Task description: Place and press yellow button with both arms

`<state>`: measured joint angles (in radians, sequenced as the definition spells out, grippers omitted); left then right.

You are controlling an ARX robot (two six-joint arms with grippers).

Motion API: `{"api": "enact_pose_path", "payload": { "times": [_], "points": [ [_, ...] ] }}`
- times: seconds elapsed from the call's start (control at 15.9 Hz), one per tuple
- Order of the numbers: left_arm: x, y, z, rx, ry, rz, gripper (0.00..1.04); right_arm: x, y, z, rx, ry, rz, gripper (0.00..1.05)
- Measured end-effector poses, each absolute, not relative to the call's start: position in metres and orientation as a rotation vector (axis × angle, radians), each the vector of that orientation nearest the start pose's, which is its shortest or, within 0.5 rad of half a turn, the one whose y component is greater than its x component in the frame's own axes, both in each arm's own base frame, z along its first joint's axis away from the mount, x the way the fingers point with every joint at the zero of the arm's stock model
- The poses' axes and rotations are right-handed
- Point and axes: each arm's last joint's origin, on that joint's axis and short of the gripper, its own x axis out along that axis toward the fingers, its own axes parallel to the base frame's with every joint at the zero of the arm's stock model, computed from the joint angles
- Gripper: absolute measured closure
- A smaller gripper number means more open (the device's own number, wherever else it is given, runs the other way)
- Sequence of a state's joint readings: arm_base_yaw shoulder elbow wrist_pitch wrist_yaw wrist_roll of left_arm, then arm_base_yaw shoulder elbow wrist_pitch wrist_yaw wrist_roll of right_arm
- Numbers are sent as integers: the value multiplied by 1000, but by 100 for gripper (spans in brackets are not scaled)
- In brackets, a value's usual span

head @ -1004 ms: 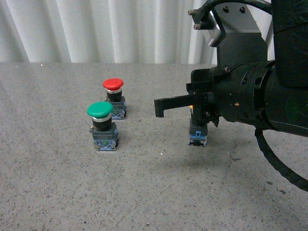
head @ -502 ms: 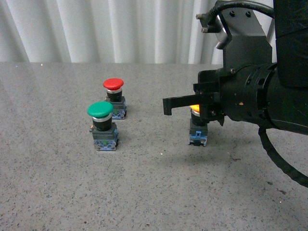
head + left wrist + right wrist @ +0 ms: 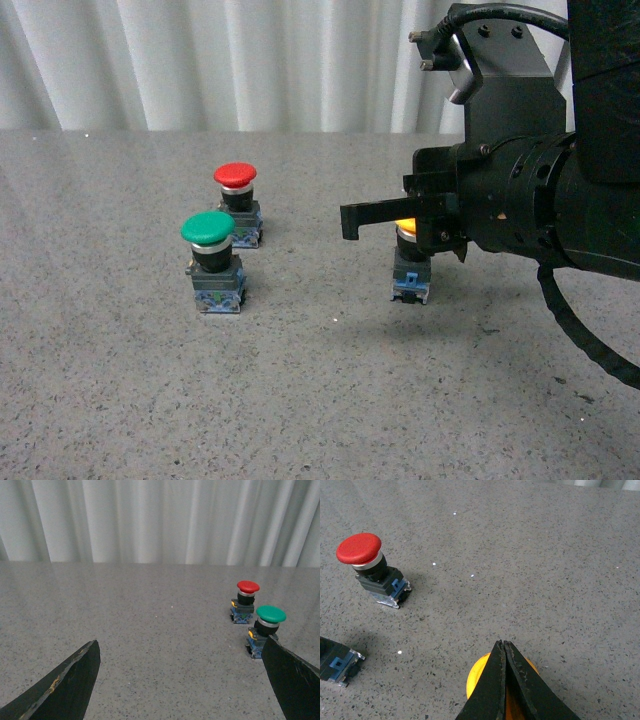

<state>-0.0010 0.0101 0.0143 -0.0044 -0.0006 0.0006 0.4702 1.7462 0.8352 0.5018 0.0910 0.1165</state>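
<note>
The yellow button [image 3: 411,278] stands upright on the grey table right of centre; only a sliver of its yellow cap [image 3: 404,225] shows under my right arm. My right gripper [image 3: 348,220] is shut with nothing in it, and its joined fingers lie across the cap's top. In the right wrist view the shut gripper [image 3: 502,645] covers the middle of the yellow button [image 3: 476,676]. My left gripper [image 3: 181,645] is open above bare table, with the yellow button out of that view.
A green-capped button [image 3: 208,228] and a red-capped button [image 3: 235,176] stand close together at the left of the grey table [image 3: 300,400]. Both also show past my left fingers [image 3: 292,677]. White curtain runs along the table's far edge.
Over the last second my right arm shifted a little to the right and up, so a sliver of the yellow cap now shows. Since half a second ago almost nothing has moved.
</note>
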Motion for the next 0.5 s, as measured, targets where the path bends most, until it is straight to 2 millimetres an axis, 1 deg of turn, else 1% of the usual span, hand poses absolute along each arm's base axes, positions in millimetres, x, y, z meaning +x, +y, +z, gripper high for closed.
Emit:
{"api": "enact_pose_path", "payload": {
  "times": [0.13,0.25,0.5],
  "points": [
    [97,0,167,1,0,0,7,315,157,168,0,417,351,103],
    [97,0,167,1,0,0,7,315,158,160,-1,430,350,103],
    [97,0,167,1,0,0,7,315,158,156,-2,444,348,103]
  ]
}}
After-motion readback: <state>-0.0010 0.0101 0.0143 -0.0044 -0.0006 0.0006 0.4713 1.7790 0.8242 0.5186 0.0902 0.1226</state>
